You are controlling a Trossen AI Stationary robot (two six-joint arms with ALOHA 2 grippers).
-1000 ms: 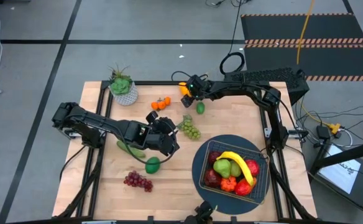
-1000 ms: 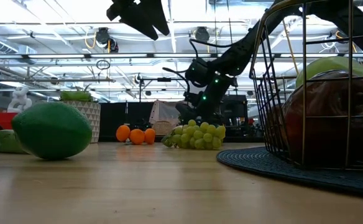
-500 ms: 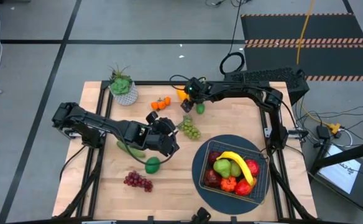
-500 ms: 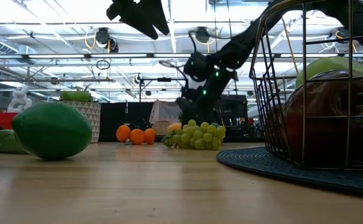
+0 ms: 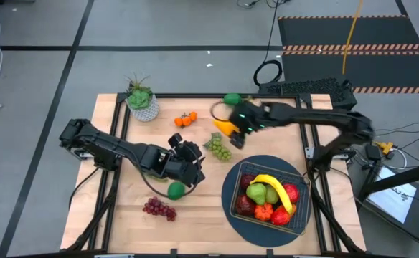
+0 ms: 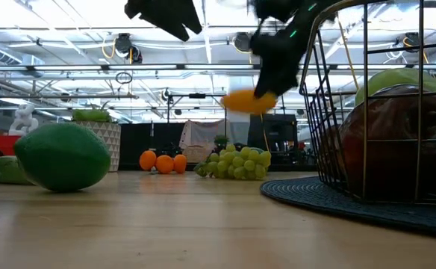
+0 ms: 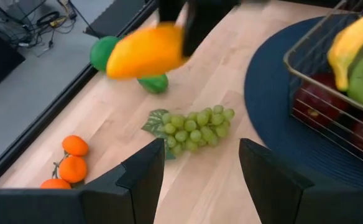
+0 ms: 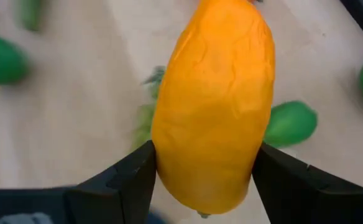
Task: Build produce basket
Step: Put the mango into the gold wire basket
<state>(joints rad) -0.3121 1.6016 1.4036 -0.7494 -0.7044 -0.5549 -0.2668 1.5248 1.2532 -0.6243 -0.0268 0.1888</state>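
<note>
My right gripper (image 5: 232,129) is shut on an orange-yellow mango-like fruit (image 8: 212,106), which hangs in the air (image 6: 249,101) above the green grapes (image 5: 219,148). The wire basket (image 5: 306,190) stands on a round dark blue mat (image 5: 229,195) at the near right. It holds a banana, a green pear, red apples and other produce. My left gripper (image 7: 200,177) is open above the table's middle (image 5: 188,166), holding nothing. A green fruit (image 5: 176,190) lies just near of it. My right gripper pinches the orange-yellow fruit between its two fingers (image 8: 135,174), one on each long side (image 8: 169,155), nearer one end. The fingers slant down from the far right and lie across the fruit. The fruit is lifted clear of the table and sticks out ahead of the fingers.
Small oranges (image 5: 186,119) and a potted plant (image 5: 141,100) stand at the far left. Purple grapes (image 5: 159,208) lie near the front edge. Two green fruits (image 7: 153,83) (image 5: 232,99) lie near the far edge. Bare wood shows between the grapes and the mat.
My right gripper has lifted the orange-yellow fruit off the table at the far edge. It has carried the fruit up and toward the near right, to above the green grapes, tipping more steeply down. A green fruit at the far edge, earlier under the arm, now shows.
</note>
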